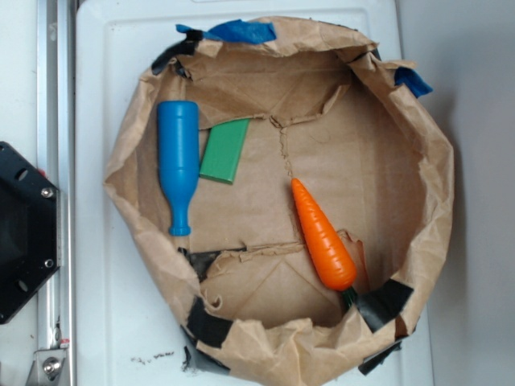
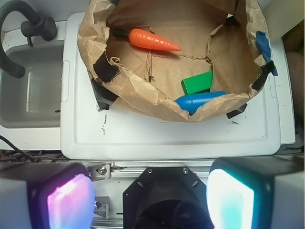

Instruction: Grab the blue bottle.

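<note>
From overhead, the bright blue plastic bottle [image 1: 179, 165] lies inside a crumpled brown paper ring [image 1: 434, 193], neck downward, touching a flat green block [image 1: 225, 150]; an orange toy carrot [image 1: 323, 236] lies apart. In the wrist view, the pincer [image 2: 150, 198] gapes wide, empty, well short of the bottle, which is half hidden behind the paper wall.

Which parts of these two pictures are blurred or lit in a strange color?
Wrist view: the fingers sit close and blurred, one glowing pink, the other cyan; the blue bottle is half hidden by the paper wall. Exterior view: evenly lit, bottle sharp.
</note>
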{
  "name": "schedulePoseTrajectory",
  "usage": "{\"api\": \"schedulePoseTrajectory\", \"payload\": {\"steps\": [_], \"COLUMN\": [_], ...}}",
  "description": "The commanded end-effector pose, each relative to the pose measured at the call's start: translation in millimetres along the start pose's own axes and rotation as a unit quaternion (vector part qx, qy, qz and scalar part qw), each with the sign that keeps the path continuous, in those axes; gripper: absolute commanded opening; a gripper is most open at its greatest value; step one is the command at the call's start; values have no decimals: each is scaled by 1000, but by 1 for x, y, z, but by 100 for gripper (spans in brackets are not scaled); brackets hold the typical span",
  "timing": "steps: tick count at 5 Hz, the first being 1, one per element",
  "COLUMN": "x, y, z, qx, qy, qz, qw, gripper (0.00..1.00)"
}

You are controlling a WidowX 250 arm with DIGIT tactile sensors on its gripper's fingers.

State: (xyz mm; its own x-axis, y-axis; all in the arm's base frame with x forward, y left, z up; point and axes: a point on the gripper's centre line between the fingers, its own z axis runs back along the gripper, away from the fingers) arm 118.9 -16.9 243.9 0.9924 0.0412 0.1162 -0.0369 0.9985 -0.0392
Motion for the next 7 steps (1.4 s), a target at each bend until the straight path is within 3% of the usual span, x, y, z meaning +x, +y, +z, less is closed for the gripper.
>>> {"api": "schedulePoseTrajectory", "payload": {"steps": [1,2,4,5,7], "x": [0,48,97,95,99], "y": [0,3,19,45,70], "z": [0,-17,-66,-95,-156], "qx": [0,8,22,40,62], "qy": [0,-26,-29,-45,-60], "qz": [0,62,205,269,282], "qw": [1000,998,978,961,956], "gripper": [100,100,100,100,100]}}
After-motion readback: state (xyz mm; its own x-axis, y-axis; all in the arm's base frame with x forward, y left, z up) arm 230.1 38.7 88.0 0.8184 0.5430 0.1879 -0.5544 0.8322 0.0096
